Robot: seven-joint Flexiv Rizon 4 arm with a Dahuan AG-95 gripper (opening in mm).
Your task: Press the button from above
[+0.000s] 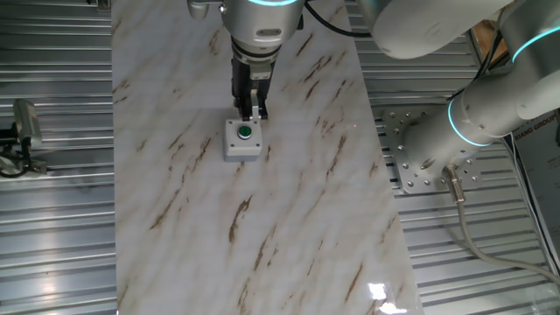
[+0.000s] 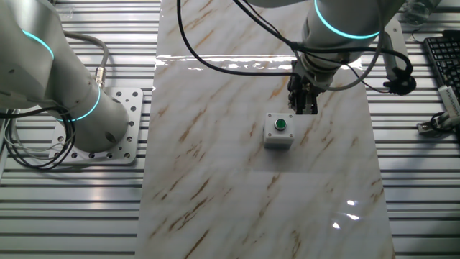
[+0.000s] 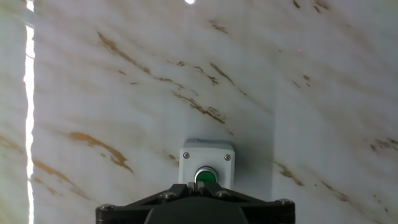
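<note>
The grey box (image 1: 242, 140) with the green button (image 1: 245, 132) sits on the marble tabletop (image 1: 289, 219), roughly midway between its long edges and well away from any corner. The tool (image 1: 251, 112) hangs well above the button, a bit off toward one side of the box. In the hand view its fingertips (image 3: 186, 187) meet, so it's pressed together and holding nothing.

The arm reaches down from the upper middle of one fixed view, its wrist vertical and the gripper (image 1: 252, 112) pointing straight down. In the other fixed view it enters from the upper right. In the hand view the fingertips (image 3: 189, 186) meet at the bottom centre, pressed together.
</note>
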